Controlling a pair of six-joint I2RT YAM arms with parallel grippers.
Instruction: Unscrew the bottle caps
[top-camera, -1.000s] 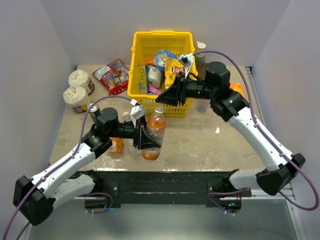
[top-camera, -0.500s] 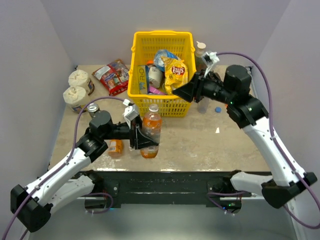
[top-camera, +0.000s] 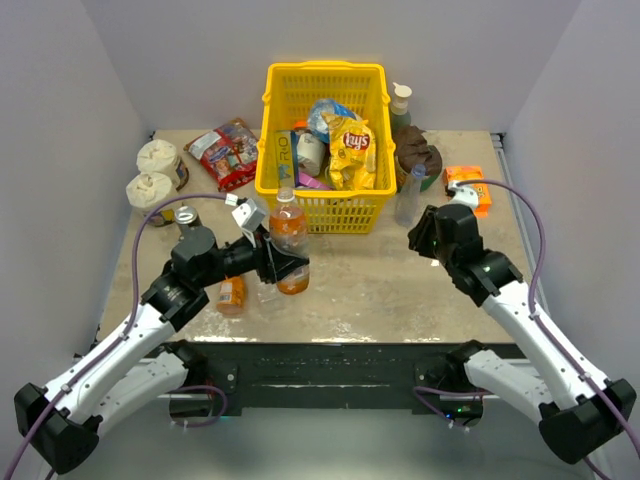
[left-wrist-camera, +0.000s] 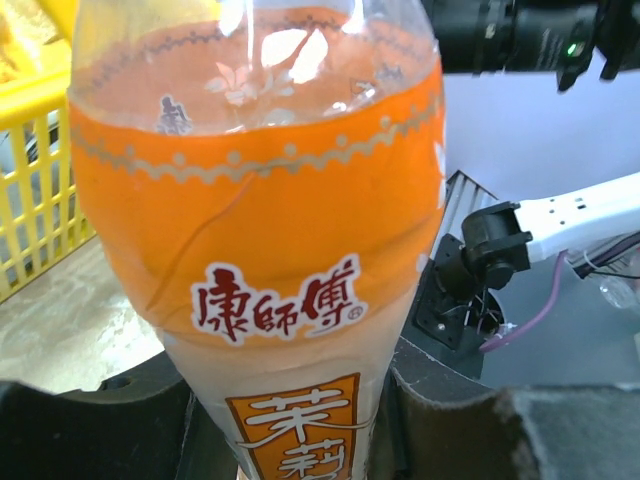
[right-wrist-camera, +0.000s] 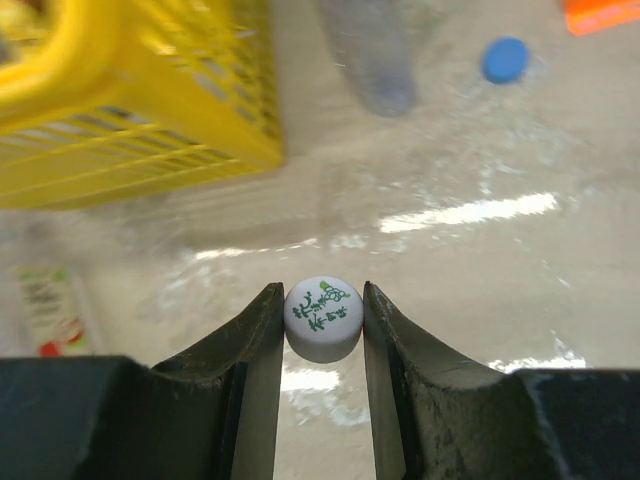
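Clearly the left gripper (left-wrist-camera: 300, 425) is clamped around the lower body of the tall clear plastic bottle with the orange label (left-wrist-camera: 270, 250). It holds the bottle roughly upright at 6 o'clock of the yellow plastic basket (top-camera: 325, 75). Over the beige table (top-camera: 370, 290), the right gripper (right-wrist-camera: 322, 302) is closed tight, pinching a small round white cap with green print (right-wrist-camera: 323, 320). A small blue cap (right-wrist-camera: 505, 58) lies at its 1 o'clock, near a clear see-through bottle (right-wrist-camera: 372, 60).
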